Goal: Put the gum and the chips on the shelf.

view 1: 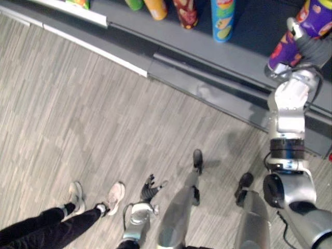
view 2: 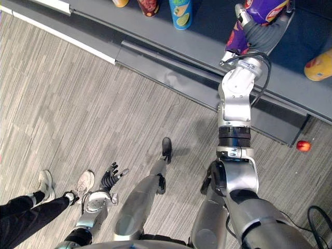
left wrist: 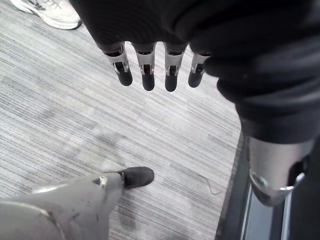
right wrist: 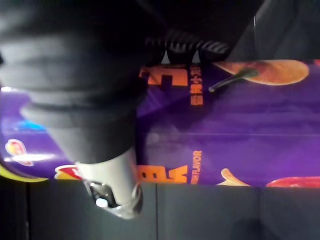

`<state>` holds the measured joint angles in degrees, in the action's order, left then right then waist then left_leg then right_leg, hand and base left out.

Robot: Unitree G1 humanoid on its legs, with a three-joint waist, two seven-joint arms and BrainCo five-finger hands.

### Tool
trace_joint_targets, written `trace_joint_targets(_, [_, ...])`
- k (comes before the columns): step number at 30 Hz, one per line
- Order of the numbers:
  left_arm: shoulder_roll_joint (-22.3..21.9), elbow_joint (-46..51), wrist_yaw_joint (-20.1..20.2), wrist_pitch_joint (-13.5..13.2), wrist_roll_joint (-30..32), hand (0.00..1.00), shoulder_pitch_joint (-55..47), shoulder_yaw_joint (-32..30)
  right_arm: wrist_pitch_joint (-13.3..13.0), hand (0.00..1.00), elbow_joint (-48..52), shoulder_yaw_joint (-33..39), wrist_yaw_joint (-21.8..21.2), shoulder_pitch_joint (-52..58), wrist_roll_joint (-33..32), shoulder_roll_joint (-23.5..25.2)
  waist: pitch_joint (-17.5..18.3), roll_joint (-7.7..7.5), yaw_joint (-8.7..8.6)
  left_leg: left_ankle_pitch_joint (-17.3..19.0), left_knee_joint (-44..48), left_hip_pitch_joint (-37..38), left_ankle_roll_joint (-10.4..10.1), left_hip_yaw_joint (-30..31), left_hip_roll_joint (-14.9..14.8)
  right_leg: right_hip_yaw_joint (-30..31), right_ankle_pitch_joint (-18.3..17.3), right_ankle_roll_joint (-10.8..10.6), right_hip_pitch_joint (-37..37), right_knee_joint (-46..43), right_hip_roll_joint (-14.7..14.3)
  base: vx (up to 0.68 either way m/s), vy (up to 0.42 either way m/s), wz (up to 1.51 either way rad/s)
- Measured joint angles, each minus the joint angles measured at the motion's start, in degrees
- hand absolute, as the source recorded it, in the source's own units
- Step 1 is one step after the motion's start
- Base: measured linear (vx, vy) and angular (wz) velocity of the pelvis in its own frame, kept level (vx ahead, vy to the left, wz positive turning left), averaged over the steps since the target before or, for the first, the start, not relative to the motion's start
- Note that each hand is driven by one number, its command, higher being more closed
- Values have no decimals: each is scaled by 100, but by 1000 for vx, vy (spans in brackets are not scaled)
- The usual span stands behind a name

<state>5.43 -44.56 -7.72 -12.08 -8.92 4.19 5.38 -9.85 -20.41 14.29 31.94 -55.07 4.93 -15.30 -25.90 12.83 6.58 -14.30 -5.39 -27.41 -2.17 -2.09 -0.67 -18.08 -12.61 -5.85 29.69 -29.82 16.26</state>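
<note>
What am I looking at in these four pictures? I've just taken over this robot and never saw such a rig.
This is a two-legged humanoid robot with two arms and fingered hands. The two wide pictures come from its head, looking down; the two close ones come from cameras on its wrists. Its right hand reaches to the dark shelf, fingers curled round a purple chips can, seen close up in the right wrist view. Other cans stand along the shelf. The left hand hangs low over the grey floor, open, holding nothing. A person's shoes show beside it, and a small red thing lies on the floor near the shelf's base.
</note>
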Motion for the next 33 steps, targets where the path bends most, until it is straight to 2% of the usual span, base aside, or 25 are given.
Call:
trace_joint_targets(4, [111, 64, -16, -31, -9, 0, 10, -1, 1, 100, -81, 38, 4, -83, -40, 11, -4, 8, 48, -58, 0, -211, -53, 78, -3, -31, -92, 42, 264, -212, 34, -4, -75, 11])
trace_joint_targets(7, [108, 171, -59, -35, -216, 0, 18, -2, 2, 100, -83, 64, 6, -109, -51, 13, -8, 12, 146, -73, 0, -266, -53, 51, 35, -11, -171, 60, 429, -442, 123, -2, -75, 4])
trace_joint_targets(20, [-14, 503, -61, -113, -230, 0, 24, -24, 7, 100, 40, 110, 151, -411, -143, -2, -13, 4, 154, -87, -1, -588, -40, -227, 119, -9, -238, 75, 914, -858, 374, 1, -50, 4])
trace_joint_targets(26, [-127, 686, -57, -118, -441, 0, 22, -124, 4, 100, 309, 121, 265, -567, -153, -18, -40, -34, 151, -101, 1, -671, -21, -653, 135, -8, -238, 76, 1114, -1152, 570, 2, -49, 9])
trace_joint_targets(33, [-183, 893, -52, -123, -449, 0, 23, -129, 2, 100, 405, 120, 296, -770, -153, -74, -41, -36, 154, -119, 1, -792, 1, -680, 158, 3, -238, 76, 1293, -1290, 627, -1, -67, 3])
